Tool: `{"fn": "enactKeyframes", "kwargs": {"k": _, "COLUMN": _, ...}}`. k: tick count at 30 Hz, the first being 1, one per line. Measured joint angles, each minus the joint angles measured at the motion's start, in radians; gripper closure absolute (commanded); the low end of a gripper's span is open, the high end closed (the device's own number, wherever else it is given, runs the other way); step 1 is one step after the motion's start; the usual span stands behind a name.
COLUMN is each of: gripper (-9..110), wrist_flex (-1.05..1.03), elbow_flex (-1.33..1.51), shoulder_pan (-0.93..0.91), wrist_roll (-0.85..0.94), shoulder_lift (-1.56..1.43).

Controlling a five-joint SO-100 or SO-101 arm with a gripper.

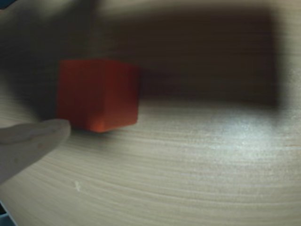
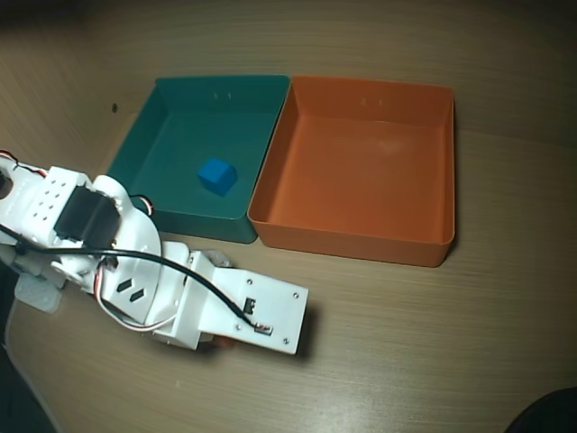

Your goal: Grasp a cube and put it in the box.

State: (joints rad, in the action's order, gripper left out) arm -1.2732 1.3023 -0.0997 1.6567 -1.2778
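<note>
Wood table [image 1: 197, 160]: cube [image 1: 96, 94] beside jaws.

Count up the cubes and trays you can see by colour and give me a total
Orange cube: 1, on the table, seen clearly only in the wrist view
Blue cube: 1, inside the teal tray
Teal tray: 1
Orange tray: 1, nothing in it
Total: 4
</note>
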Motion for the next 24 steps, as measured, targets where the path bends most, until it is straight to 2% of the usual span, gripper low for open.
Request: {"fn": "enactKeyframes", "kwargs": {"k": 24, "gripper": 65, "wrist_flex": 0.006, "elbow_flex": -0.009, "shoulder_pan": -0.044, "wrist_roll": 0.000, "shoulder_lift": 0.160}}
